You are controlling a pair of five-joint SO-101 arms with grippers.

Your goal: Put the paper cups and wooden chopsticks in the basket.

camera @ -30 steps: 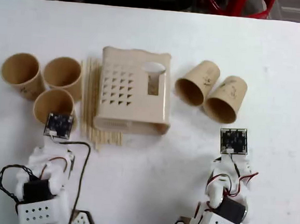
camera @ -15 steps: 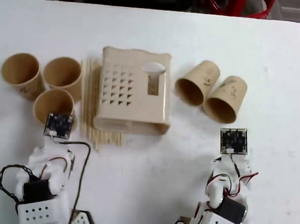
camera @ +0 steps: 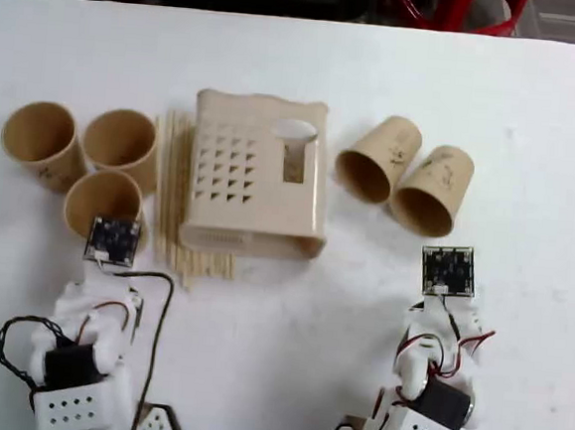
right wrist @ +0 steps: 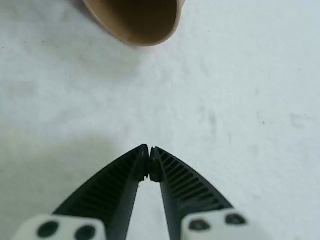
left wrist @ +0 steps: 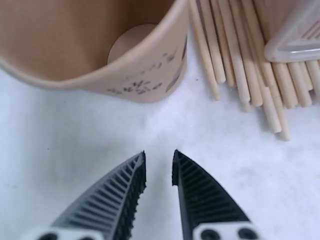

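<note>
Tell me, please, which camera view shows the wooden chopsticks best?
The high view: the whole chopsticks bundle lies beside the basket, partly under it. The left wrist view catches their ends close up.

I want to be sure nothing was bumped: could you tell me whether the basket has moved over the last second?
No. The basket lies where it did, its side against the chopsticks, no nearer the far edge of the table.

Chopsticks (camera: 175,188) between cups (camera: 121,141) and basket (camera: 256,178)
</note>
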